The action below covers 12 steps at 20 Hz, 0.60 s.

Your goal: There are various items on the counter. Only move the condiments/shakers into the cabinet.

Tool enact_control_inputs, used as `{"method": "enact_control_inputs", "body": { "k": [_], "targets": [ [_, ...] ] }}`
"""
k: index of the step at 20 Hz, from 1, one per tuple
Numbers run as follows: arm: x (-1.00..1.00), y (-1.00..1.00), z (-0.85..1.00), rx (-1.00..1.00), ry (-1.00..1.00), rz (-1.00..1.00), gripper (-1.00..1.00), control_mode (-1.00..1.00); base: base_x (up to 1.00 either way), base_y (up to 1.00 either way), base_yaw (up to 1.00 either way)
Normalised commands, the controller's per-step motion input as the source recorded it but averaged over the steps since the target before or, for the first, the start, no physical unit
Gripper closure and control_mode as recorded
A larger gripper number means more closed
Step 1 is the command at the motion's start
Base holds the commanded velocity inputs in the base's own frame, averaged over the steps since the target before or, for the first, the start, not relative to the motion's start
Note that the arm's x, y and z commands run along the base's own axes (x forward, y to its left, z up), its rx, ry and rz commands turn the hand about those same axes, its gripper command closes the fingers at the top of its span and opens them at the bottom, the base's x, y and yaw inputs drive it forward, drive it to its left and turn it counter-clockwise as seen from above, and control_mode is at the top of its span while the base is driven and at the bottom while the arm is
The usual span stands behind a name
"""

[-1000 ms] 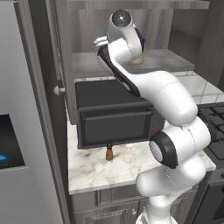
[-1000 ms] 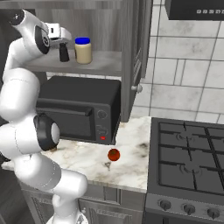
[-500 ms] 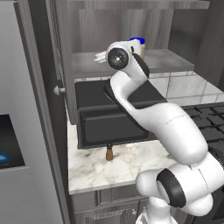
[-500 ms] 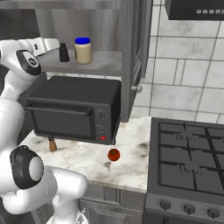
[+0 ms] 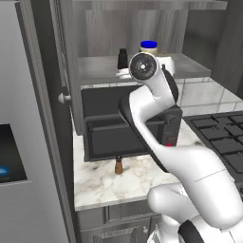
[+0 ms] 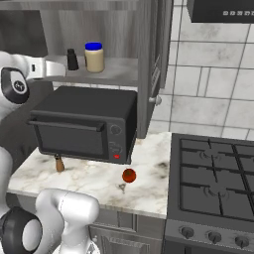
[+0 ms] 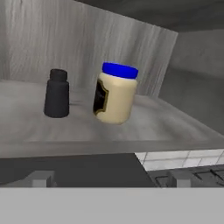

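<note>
My tool (image 7: 105, 177) hangs released, jaws wide. The slim brown wooden shaker (image 6: 59, 163) stands on the white marble desk (image 6: 94, 181): probably light, rigid, tippy, so I'd pinch mid-body. Beyond, the black shaker (image 7: 57, 93) and blue-lidded cream jar (image 7: 114, 94) sit on the grey cabinet shelf (image 7: 166, 127).

The white arm rises from the base, bends at a dark elbow joint and reaches up and forward, its round wrist joint held high. The gripper (image 7: 107, 178) points roughly level, its 2 finger tips (image 7: 40, 178) spread wide apart with nothing between them.
</note>
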Motion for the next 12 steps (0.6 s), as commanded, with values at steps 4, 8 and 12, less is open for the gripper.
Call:
{"method": "enact_control_inputs", "body": {
  "k": [4,8,12],
  "targets": [
    [-1.00,-0.24,0.05,0.11,0.36,-0.09,-1.00,-1.00,0.00,0.00,0.00],
    [-0.24,0.00,-0.37,-0.07,0.35,0.01,-1.00,-1.00,0.00,0.00,0.00],
    [-0.18,-0.10,-0.86,0.00,0.28,0.07,-1.00,-1.00,0.00,0.00,0.00]
  ]
}}
